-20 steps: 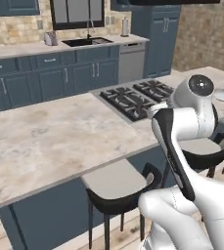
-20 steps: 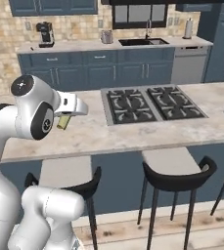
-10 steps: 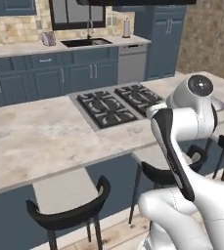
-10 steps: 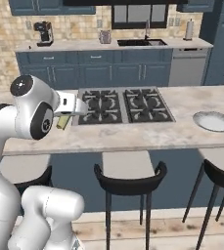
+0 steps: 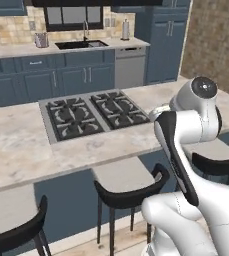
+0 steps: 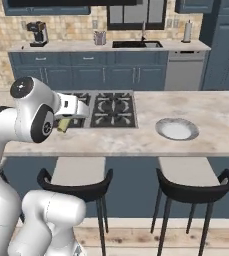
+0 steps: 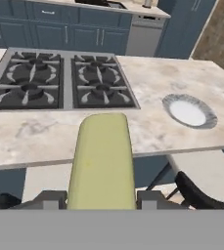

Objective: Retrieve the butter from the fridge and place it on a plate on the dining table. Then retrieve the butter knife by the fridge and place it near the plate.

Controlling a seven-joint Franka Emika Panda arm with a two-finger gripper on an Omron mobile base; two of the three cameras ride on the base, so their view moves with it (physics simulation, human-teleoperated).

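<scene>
1. The butter [image 7: 102, 161] is clamped between the two jaws of the gripper [image 7: 101, 199]; the fingertips [image 7: 49, 199] are cut off at the bottom of the hand view, so only their grey tops are seen on either side of the bar.
2. In the right base view, only a small yellow-olive end of the butter [image 6: 63, 125] is visible, under the white hand; only the gripper's fingers are hidden, and finger contact cannot be made out there.
3. In the left base view, the hand is blocked by the arm's own body.
4. The butter is held in the air, short of the near edge of the dining table [image 7: 147, 78], above the stool side.
5. The plate [image 7: 189, 111] is seen ahead and to the right of the held bar, well apart from it, on the marbled top near the table's near edge. It also shows in the right base view [image 6: 176, 129].
6. The cooktop [image 7: 59, 83] lies ahead and to the left of the hand, set into the same top.
7. A stool [image 7: 201, 193] is partly seen below right of the hand, cut off by the frame edge.
8. The far counter with the sink [image 6: 136, 44] is small and blurred; the items on it are hard to identify.
</scene>
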